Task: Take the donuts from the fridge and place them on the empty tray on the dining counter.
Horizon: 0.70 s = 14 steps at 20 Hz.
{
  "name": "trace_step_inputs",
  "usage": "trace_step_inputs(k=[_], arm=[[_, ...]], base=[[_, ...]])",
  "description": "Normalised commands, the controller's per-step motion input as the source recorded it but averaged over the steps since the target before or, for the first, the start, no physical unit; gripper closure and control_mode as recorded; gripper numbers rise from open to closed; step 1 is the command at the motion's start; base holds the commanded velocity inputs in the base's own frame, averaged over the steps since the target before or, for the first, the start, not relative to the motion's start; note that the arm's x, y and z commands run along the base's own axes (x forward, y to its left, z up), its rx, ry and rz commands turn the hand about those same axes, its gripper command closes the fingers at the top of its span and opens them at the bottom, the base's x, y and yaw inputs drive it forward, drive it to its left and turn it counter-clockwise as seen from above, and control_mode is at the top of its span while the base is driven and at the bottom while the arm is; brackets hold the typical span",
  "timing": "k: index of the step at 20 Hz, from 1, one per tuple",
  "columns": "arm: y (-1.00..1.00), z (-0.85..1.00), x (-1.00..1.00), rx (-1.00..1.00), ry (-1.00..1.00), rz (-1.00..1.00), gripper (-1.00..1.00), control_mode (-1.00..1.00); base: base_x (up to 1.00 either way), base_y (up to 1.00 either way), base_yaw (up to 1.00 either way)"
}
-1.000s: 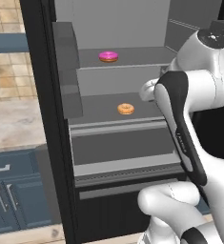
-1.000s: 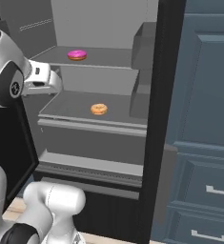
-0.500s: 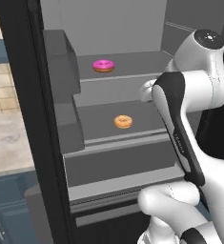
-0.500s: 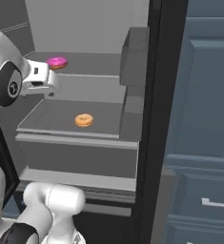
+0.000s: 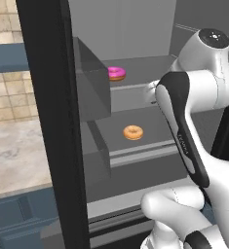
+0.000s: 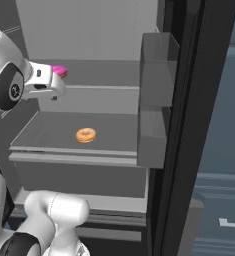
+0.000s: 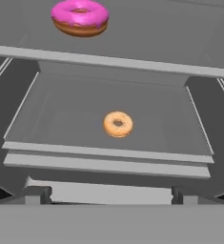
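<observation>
Arm reaches level into the fridge [image 6: 154,60], pincer [image 7: 111,194] wide open, empty, facing orange donut [image 7: 117,124].

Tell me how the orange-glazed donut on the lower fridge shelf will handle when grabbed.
The orange-glazed donut lies flat on the shelf, so it probably won't roll or tip. It looks small and ring-shaped, likely light. Its glazed top may be slick and soft, so the open claw should probably pinch gently across the ring.

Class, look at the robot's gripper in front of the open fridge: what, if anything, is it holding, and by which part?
Nothing. The gripper is open and empty; the pink donut and the orange donut both lie untouched on their fridge shelves.
</observation>
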Motion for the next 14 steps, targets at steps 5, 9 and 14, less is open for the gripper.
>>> trace_step_inputs(k=[5,9,14], arm=[[0.10,0.20,0.19,0.05,0.00,-0.01,-1.00,-1.00],[0.00,0.67,0.47,0.09,0.00,0.00,-1.00,-1.00],[0.00,0.44,0.31,0.05,-0.07,0.00,-1.00,-1.00]], base=[[0.05,0.08,-0.01],[0.00,0.00,0.00],[0.00,0.00,0.00]])
